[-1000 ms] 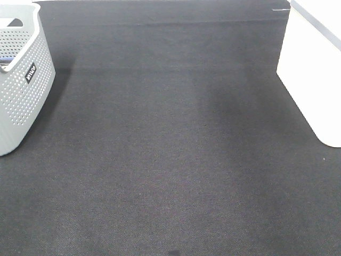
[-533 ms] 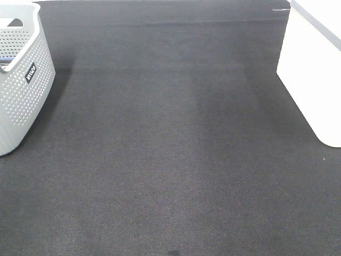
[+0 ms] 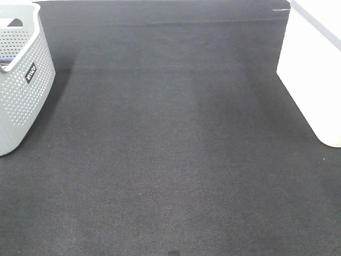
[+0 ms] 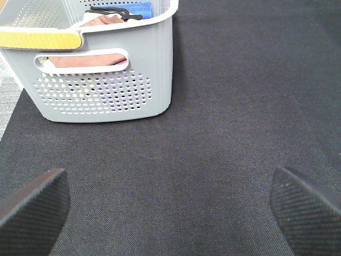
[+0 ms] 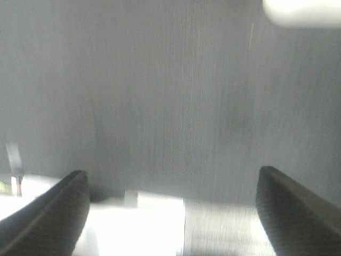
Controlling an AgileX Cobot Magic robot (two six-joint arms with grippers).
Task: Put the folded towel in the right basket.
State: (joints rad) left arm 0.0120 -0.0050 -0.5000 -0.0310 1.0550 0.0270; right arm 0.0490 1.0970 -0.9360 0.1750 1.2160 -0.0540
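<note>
Grey perforated basket [image 3: 21, 90] w/ black label [image 3: 31, 73], white basket [image 3: 314, 80], dark charcoal woven mat [image 3: 170, 160].
</note>
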